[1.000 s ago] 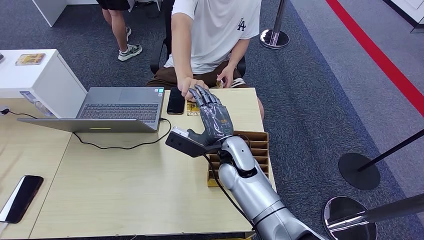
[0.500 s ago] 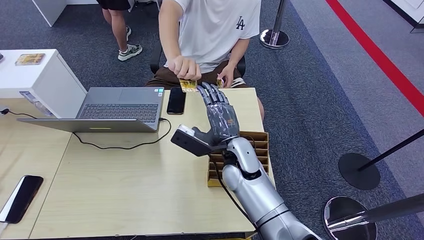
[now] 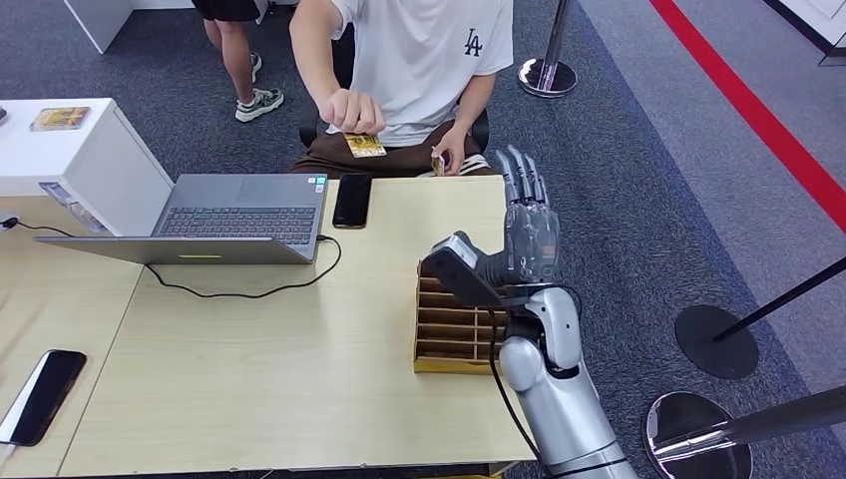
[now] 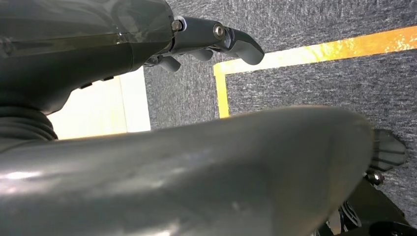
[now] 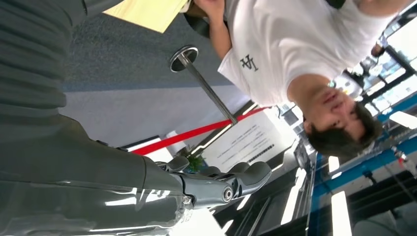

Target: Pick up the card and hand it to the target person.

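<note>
card: the card [image 3: 365, 146] is pinched in the seated person's hand [image 3: 351, 110], above their lap, beyond the counter [image 3: 299, 379] edge
direction: forward and left of the right robot hand [image 3: 527, 225], well apart
card axis: roughly flat, long side crosswise
robot hand: raised over the cardboard rack [image 3: 469, 329], fingers straight and spread, empty
left robot hand [image 4: 216, 42]: hangs by the floor, fingers loosely apart, empty

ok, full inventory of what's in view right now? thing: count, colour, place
Gold rectangular cards: 3, one in each of the seated person's hands, one on the white cabinet.
Grey open laptop: 1, on the light wooden table.
Black phones: 2, one beside the laptop, one at the table's left edge.
Brown cardboard slotted holder: 1, table's right edge.
Black cable: 1, from laptop.
White cabinet: 1, far left.
Chrome stanchion bases: 2.
Right hand: open, raised over the table's right edge.
Left hand: over carpet.
</note>
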Controlling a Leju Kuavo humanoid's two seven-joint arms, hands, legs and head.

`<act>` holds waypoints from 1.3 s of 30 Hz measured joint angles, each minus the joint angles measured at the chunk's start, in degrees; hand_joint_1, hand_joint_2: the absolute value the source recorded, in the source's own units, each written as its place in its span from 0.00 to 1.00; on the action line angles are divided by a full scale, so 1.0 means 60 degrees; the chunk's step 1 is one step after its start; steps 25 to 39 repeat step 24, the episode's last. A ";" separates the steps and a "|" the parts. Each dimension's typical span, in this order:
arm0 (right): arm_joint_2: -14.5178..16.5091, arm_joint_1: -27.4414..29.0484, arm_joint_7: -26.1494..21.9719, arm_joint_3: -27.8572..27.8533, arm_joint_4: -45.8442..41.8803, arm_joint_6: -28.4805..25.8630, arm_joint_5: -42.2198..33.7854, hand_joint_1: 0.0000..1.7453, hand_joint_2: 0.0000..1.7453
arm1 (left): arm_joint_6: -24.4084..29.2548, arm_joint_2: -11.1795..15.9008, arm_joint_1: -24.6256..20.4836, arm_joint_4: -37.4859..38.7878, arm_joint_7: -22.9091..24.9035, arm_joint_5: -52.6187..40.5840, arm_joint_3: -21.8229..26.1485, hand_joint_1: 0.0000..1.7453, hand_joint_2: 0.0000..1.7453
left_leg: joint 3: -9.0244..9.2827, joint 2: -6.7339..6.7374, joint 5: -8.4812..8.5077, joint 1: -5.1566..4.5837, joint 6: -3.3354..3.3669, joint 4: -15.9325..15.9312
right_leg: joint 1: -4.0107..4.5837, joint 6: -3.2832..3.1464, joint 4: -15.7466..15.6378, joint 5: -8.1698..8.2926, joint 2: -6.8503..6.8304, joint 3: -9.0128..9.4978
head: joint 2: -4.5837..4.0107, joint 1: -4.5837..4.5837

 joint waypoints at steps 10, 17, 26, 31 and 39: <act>-0.0316 0.1129 -0.0426 -0.2027 -0.0978 -0.1402 -0.0294 0.00 1.00 | 0.0047 -0.0012 0.0000 0.0000 -0.0032 -0.0138 0.0185 0.00 0.00 | -0.0002 -0.0001 -0.0002 -0.0001 0.0001 0.0001 | -0.0001 0.0000 -0.0003 0.0000 -0.0002 -0.0001 | 0.0000 0.0001; -0.0429 0.1723 -0.0540 -0.3749 -0.0998 -0.2013 -0.0766 0.00 1.00 | 0.0125 -0.0055 0.0000 0.0000 -0.0027 -0.0174 0.0362 0.00 0.00 | -0.0001 -0.0001 -0.0003 -0.0001 0.0002 0.0002 | -0.0001 0.0000 -0.0003 0.0000 -0.0001 -0.0001 | 0.0000 0.0003; -0.0438 0.2166 -0.0518 -0.5344 -0.0896 -0.2251 -0.0931 0.00 1.00 | 0.0128 -0.0071 0.0000 0.0000 0.0063 -0.0319 0.0451 0.00 0.00 | -0.0005 -0.0003 -0.0005 -0.0001 0.0004 0.0001 | -0.0001 0.0002 -0.0004 -0.0002 -0.0003 -0.0001 | 0.0000 0.0002; -0.0438 0.2166 -0.0518 -0.5344 -0.0896 -0.2251 -0.0931 0.00 1.00 | 0.0128 -0.0071 0.0000 0.0000 0.0063 -0.0319 0.0451 0.00 0.00 | -0.0005 -0.0003 -0.0005 -0.0001 0.0004 0.0001 | -0.0001 0.0002 -0.0004 -0.0002 -0.0003 -0.0001 | 0.0000 0.0002; -0.0438 0.2166 -0.0518 -0.5344 -0.0896 -0.2251 -0.0931 0.00 1.00 | 0.0128 -0.0071 0.0000 0.0000 0.0063 -0.0319 0.0451 0.00 0.00 | -0.0005 -0.0003 -0.0005 -0.0001 0.0004 0.0001 | -0.0001 0.0002 -0.0004 -0.0002 -0.0003 -0.0001 | 0.0000 0.0002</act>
